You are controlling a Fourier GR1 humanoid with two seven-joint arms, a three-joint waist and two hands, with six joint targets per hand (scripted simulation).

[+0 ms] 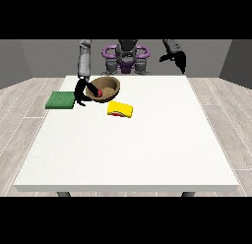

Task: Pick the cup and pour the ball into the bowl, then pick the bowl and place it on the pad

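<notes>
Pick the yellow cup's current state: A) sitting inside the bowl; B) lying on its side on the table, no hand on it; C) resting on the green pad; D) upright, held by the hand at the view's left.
B: the yellow cup lies tipped on the table just in front of the bowl, with neither hand touching it.

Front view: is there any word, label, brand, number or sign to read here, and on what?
None: no text shows anywhere.
Bowl: plain brown, no marking.
Cup: plain yellow, lying on its side, no label.
Pad: plain green, no print.
Table: plain white, no sign.
Robot body: no readable marking.
</notes>
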